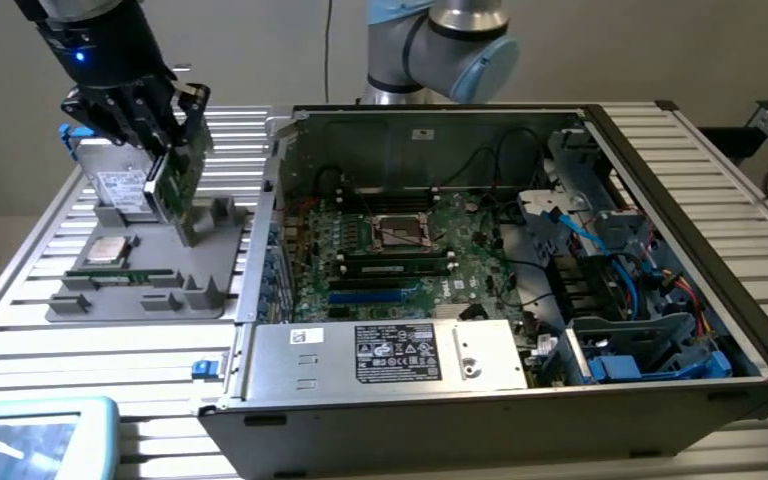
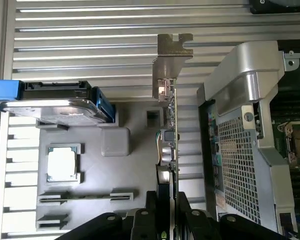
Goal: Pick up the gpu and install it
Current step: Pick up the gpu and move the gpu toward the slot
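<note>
Nearest to the wrist camera are the black fingers of the gripper. They pinch the gpu by its edge, one finger on each face. The card is seen edge-on there, with its silver bracket at the end far from the fingers.

In the exterior view the gripper holds the gpu upright and a little tilted over the grey tray. This is at the exterior view's left of the open computer case. Whether the lower edge of the card touches the tray, I cannot tell.

On the tray lie also a hard drive, a processor chip and a memory stick. Inside the case the motherboard is green, and a power supply sits at the near side.
</note>
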Robot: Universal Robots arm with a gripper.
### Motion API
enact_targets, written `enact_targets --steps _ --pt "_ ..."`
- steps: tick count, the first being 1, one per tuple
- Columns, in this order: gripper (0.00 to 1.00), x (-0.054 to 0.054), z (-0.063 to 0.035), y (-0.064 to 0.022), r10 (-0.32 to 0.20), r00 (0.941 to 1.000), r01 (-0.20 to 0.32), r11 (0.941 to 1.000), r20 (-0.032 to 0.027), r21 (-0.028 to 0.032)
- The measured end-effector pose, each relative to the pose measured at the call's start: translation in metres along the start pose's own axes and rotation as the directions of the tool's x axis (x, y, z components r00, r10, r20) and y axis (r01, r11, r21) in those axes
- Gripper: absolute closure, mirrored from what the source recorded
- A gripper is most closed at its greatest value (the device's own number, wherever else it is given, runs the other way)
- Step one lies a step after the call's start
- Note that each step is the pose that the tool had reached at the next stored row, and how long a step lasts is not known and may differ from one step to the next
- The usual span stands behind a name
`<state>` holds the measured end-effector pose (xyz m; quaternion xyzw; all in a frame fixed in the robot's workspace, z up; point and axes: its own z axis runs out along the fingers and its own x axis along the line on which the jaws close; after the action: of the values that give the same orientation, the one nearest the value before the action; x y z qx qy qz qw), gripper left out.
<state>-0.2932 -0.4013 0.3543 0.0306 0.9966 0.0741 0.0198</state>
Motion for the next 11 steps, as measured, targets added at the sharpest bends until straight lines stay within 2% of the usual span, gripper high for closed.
enact_targets --steps 11 --pt "0.73 -0.028 -0.0483 0.0087 0.001 1.0 -0.001 1.0 -0.0043 0.0003"
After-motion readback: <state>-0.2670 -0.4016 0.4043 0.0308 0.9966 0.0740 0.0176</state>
